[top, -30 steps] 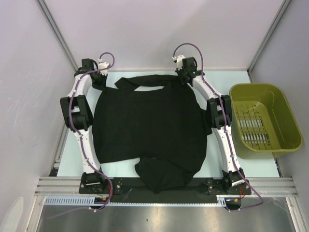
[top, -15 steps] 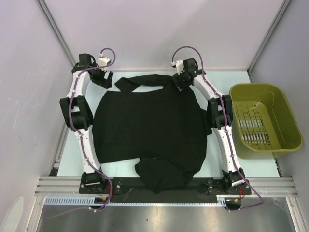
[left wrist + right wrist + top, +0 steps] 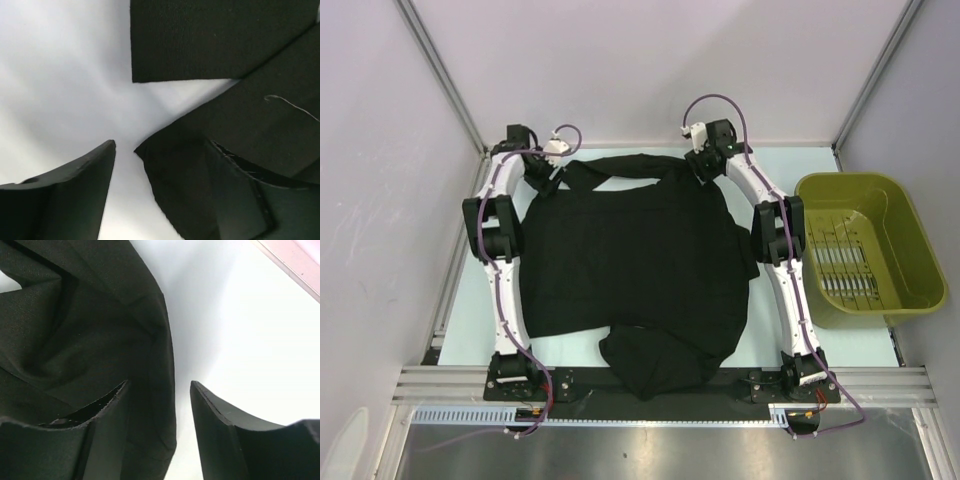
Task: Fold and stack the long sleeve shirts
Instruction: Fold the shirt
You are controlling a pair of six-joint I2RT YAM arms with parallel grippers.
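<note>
A black long sleeve shirt (image 3: 630,255) lies spread flat in the middle of the table, with a sleeve (image 3: 620,166) folded across its far edge. A bunched lump of black fabric (image 3: 655,365) lies at its near edge. My left gripper (image 3: 548,174) is open over the shirt's far left corner (image 3: 165,170), which lies between the jaws; the sleeve end (image 3: 220,40) lies beyond. My right gripper (image 3: 701,165) is open at the far right corner, and the shirt's edge (image 3: 161,405) lies between its jaws. Neither gripper holds the cloth.
An olive-green plastic basket (image 3: 920,250) stands at the right of the table, beside the right arm. Grey walls close in the far, left and right sides. A metal rail (image 3: 660,385) runs along the near edge.
My left gripper has shifted slightly and come down a little at the shirt's far left corner. My right gripper has shifted only slightly.
</note>
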